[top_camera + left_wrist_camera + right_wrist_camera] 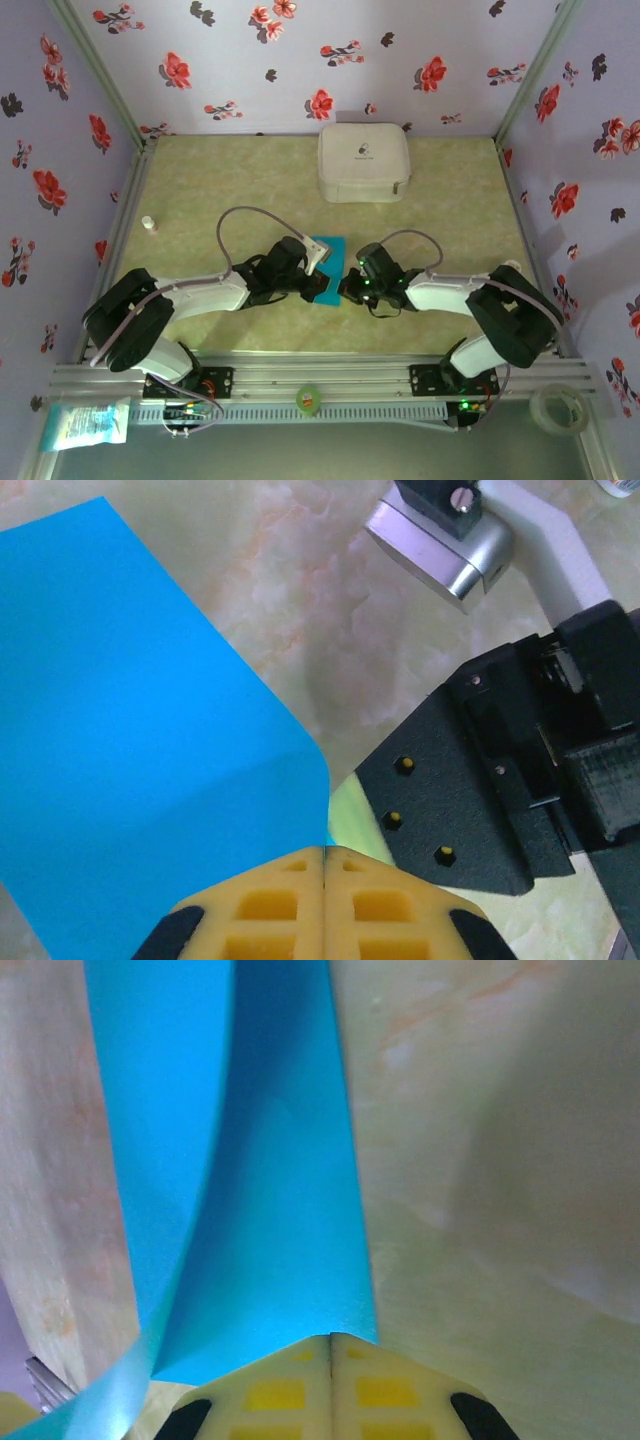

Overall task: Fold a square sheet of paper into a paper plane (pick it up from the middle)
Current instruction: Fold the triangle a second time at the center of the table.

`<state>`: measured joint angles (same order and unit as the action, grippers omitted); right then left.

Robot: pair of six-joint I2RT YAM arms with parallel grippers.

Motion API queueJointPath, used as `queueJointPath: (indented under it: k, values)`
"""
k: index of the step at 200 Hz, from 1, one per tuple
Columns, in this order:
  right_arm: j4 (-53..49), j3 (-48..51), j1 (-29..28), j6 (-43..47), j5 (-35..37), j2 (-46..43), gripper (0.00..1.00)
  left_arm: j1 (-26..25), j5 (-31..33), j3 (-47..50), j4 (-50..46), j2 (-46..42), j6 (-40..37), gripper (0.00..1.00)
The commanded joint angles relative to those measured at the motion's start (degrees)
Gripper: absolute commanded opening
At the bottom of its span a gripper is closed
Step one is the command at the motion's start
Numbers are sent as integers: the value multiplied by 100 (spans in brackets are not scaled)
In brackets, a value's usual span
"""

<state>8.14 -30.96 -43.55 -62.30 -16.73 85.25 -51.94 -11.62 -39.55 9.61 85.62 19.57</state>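
Note:
The square sheet of paper is bright turquoise and lies between the two arms at the middle of the table, partly hidden by them. My left gripper comes in from the left, and its yellow fingertips are shut on the paper's rounded corner edge. My right gripper comes in from the right. Its pale fingertips are shut on the near edge of the paper, which curls upward in a fold. The right arm's black wrist plate shows close beside the left fingers.
A white rounded zip case sits at the back centre. A small white bottle stands at the left edge. Floral walls close in three sides. A tape roll and a packet lie by the front rail.

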Motion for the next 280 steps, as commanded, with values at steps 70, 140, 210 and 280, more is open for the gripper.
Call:
queueJointPath:
  k: [70, 140, 210, 280]
  values:
    - [-801, -405, -143, 519, 190, 629, 1, 76, 106, 77, 161, 67, 240, 0]
    - [-1954, -813, -102, 1156, 750, 585, 0, 308, 247, 142, 514, 386, 576, 0]
    - [-1414, -1012, -124, 1000, 470, 411, 3, 316, 318, 216, 933, 666, 787, 0]
    - [-640, -765, -156, 691, 27, 429, 5, 316, 309, 276, 1008, 640, 838, 0]
